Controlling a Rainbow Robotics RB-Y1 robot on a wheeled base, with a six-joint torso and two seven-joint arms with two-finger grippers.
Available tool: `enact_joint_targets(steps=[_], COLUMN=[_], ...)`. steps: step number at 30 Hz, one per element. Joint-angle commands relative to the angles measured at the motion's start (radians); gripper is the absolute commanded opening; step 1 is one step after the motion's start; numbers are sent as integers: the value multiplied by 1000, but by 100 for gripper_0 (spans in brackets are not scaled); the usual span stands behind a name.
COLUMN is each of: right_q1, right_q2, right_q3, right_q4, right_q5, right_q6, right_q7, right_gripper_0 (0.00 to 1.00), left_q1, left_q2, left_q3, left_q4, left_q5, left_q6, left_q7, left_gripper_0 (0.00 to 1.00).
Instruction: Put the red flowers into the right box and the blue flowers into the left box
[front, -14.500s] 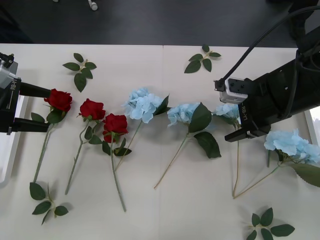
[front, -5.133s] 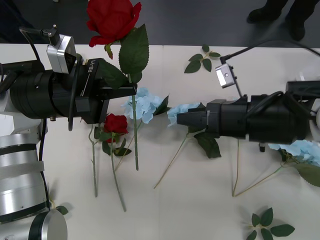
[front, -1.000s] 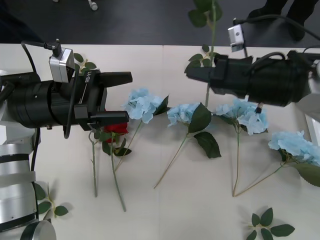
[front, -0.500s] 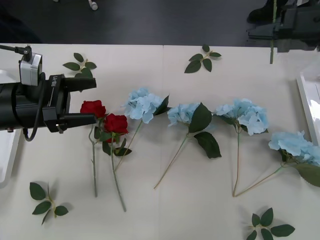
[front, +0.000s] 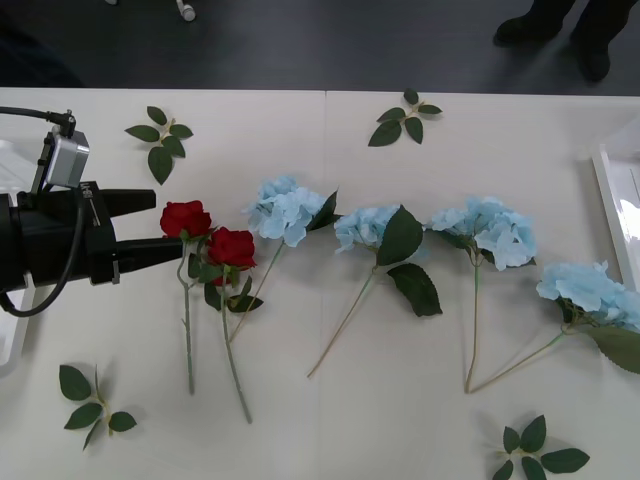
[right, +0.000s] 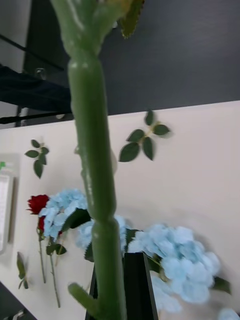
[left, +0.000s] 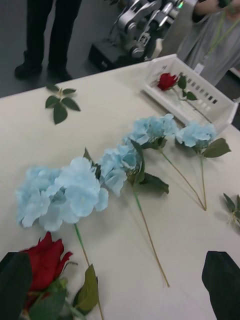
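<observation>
So the left gripper (front: 158, 227) is held well above the table (front: 330, 420) on the robot's left side, fingers spread apart with nothing between them, tips right up beside the head of one of the two red flowers (front: 186, 218) lying there. Those two roses are side by side, heads nearly touching, stems trailing back toward the robot. The third red flower (left: 167, 81) is in the right box (left: 220, 107) already, you can see its head and stem lying inside the white tray from the left wrist view; in the front view only the box's rim pokes in at the right edge. The four blue flowers (front: 286, 209) are all out on the table in a row running from just next to the roses over to the robot's right, none of them in a box. The farthest one sits close to the right box. The left box (front: 12, 335) shows as a white edge at the far left, partly behind the left arm. The right gripper (right: 131, 280) is up in the air well above the table, and in its wrist view there's a fat green stem running right through the middle of the picture with a black finger behind it. It looks like the stem is in its grip but I honestly can't tell if the fingers are clamped on it. A few loose leaf sprigs (front: 407, 118) are scattered around the table too.
</observation>
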Motion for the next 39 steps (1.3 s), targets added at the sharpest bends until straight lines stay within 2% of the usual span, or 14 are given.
enact_joint_targets(steps=[1,5,11,15,21,28,39], right_q1=[-6,20,95,152,233,305,316], right_q2=[-107,-169,-208,-208,-171,-102,12], right_q3=[-7,-7,-7,-7,-7,-7,-9], right_q4=[36,77,145,191,246,307,340], right_q5=[50,185,343,427,521,556,686], right_q6=[44,97,62,15,-64,-160,-222], right_q7=[-80,-85,-79,-77,-68,-46,-14], right_gripper_0=[0,0,0,0,0,0,0], left_q1=[33,57,83,89,95,42,-93], left_q2=[23,23,22,23,8,-23,-24], left_q3=[10,11,-29,-50,-58,-62,-113], left_q4=[-111,-178,-216,-216,-184,-98,72], left_q5=[-98,-216,-415,-514,-552,-636,-796], left_q6=[-9,-12,-12,-12,-8,54,178], left_q7=[160,235,287,291,311,341,396], left_gripper_0=[100,100,100,100,100,100,100])
